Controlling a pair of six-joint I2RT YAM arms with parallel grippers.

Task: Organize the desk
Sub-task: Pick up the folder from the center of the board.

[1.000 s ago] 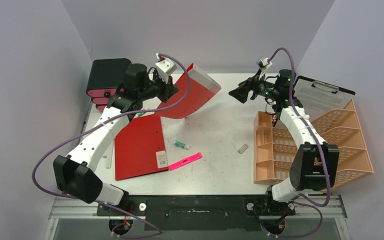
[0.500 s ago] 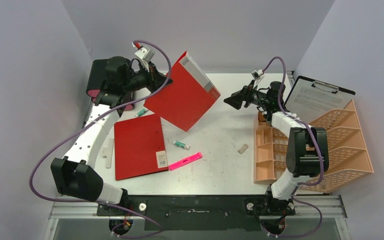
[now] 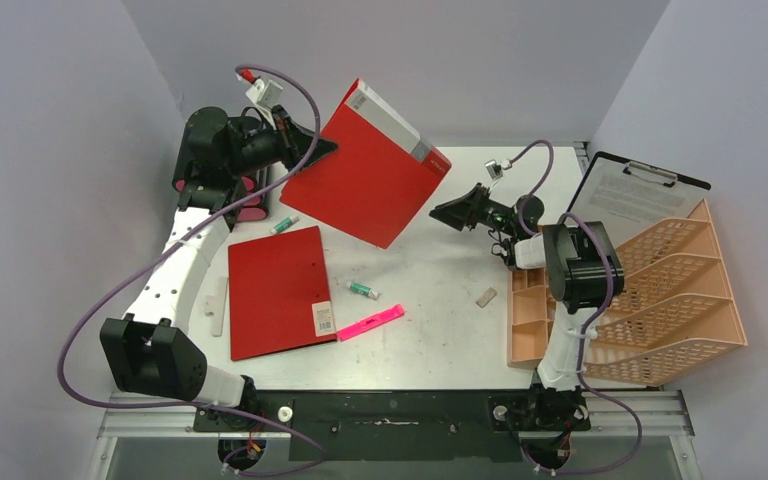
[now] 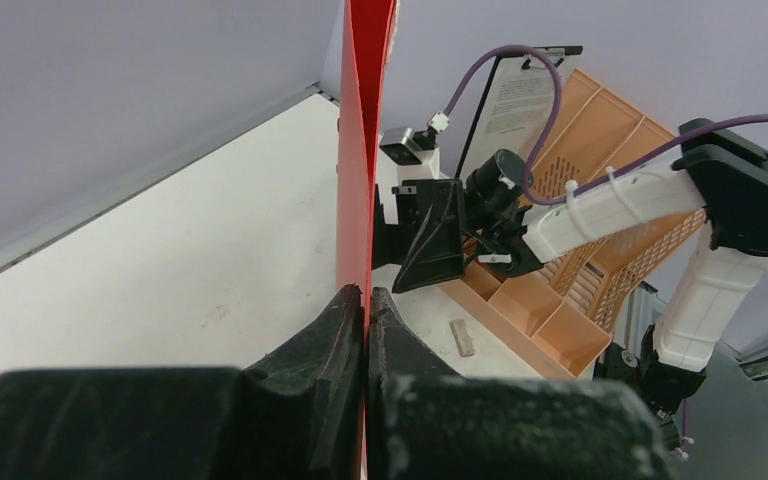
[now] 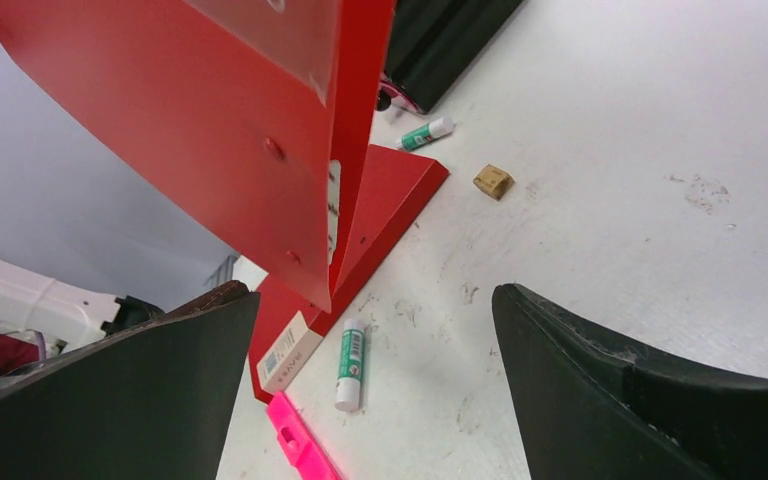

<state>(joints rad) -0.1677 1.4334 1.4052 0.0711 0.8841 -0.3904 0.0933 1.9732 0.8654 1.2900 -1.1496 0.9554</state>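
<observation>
The white desk (image 3: 440,300) holds loose stationery. My left gripper (image 3: 305,150) is shut on the edge of a red ring binder (image 3: 370,165) and holds it tilted in the air over the back left of the desk. In the left wrist view the jaws (image 4: 367,293) pinch the binder's thin red cover (image 4: 365,150). My right gripper (image 3: 450,212) is open and empty, just right of the binder and pointing at it. In the right wrist view the binder (image 5: 210,110) hangs ahead of the open gripper (image 5: 375,295).
A flat red folder (image 3: 275,290), two green glue sticks (image 3: 363,290) (image 3: 283,225), a pink highlighter (image 3: 370,322) and a small cork piece (image 3: 486,296) lie on the desk. An orange file rack (image 3: 660,290) and clipboard (image 3: 632,195) stand right. A black drawer box (image 3: 210,165) sits back left.
My left arm has lifted the binder higher and drawn back to the left. My right arm has folded in, bringing its open gripper lower and leftward toward the binder.
</observation>
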